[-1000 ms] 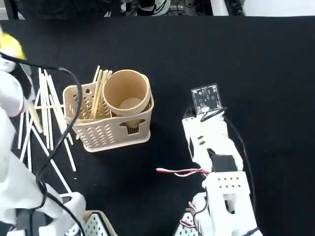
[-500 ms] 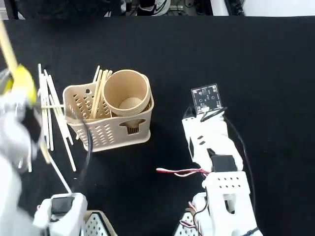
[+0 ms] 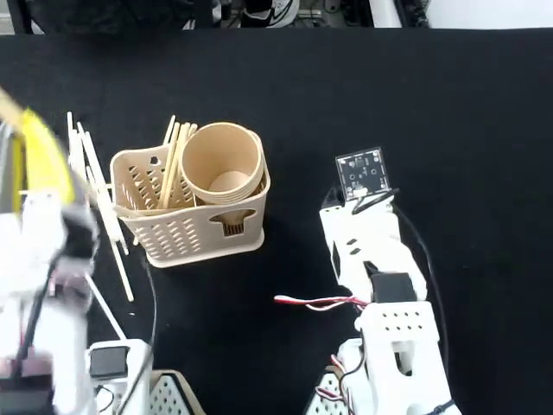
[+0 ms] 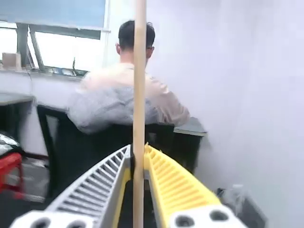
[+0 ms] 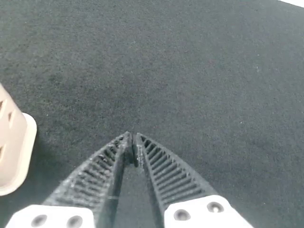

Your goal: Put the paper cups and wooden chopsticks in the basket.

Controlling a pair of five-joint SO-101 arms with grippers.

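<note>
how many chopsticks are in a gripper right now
1: a chopstick is clamped in the left gripper. The right gripper is shut on nothing, above the table.

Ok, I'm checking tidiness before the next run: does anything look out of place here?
Yes. Loose chopsticks lie scattered at crossing angles on the table, beside the basket rather than in it, while others stand inside next to the paper cups. The left gripper is shut on one more chopstick.
</note>
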